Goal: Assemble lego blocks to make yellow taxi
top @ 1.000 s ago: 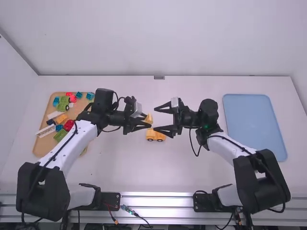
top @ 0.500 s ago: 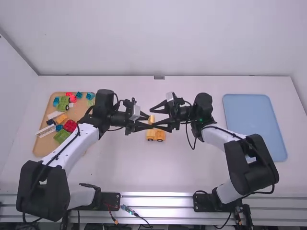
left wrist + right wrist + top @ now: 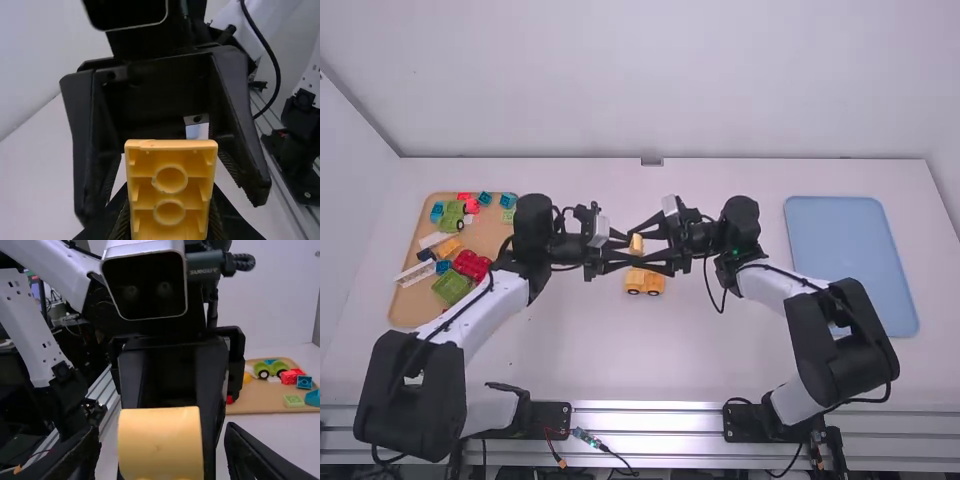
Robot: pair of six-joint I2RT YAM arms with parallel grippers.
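- While the 2 arms meet nose to nose above the white table (image 3: 580,355), the left gripper (image 3: 631,249) is clamped on a small yellow block (image 3: 636,244), its 2 fingers pressed to the sides
- From the left wrist, I can see the block's hollow underside, with 2 round rings in it
- The right gripper (image 3: 639,247) stands wide, its 2 fingers on either side of the same block; in its own wrist view there is a gap between the block and each finger
- Near both grippers, a yellow wheeled piece (image 3: 645,282) sits on the table, 2 dark wheels showing
- Over by the left arm, a wooden tray (image 3: 402,312) carries red, green, blue and white blocks, while a pale blue tray (image 3: 850,265) lies over on the right
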